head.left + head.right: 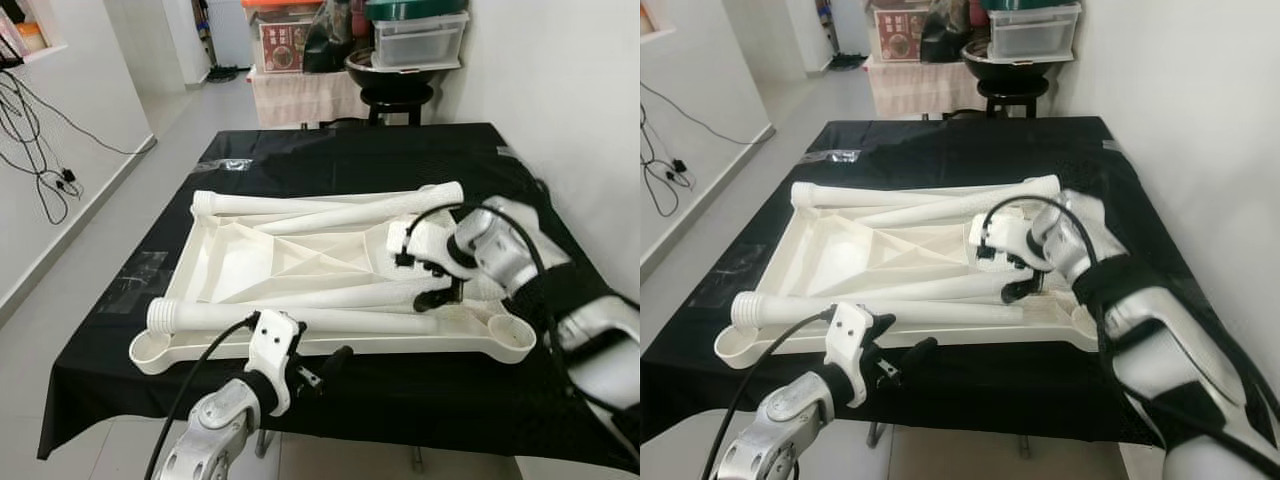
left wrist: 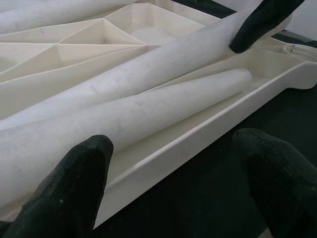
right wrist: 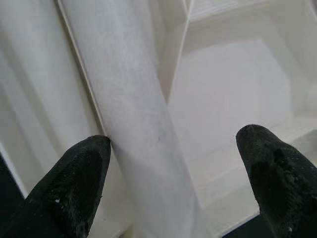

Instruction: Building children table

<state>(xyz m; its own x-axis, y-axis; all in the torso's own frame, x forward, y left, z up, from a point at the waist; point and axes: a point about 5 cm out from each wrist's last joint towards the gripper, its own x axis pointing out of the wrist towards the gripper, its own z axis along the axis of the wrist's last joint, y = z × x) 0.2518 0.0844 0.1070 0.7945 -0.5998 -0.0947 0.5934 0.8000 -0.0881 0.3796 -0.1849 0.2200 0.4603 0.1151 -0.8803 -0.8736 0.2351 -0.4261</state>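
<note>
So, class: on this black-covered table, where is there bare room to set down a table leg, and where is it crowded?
Bare black cloth lies beyond the upturned white tabletop, toward the far edge, and in a strip along its left side. The near edge is crowded: the left gripper hovers there. The tabletop itself holds the white legs, with the right gripper over them.

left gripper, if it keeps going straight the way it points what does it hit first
Most likely the near rim of the upturned white tabletop, then the nearest table leg lying inside it. The left gripper is open; depth is uncertain.
</note>
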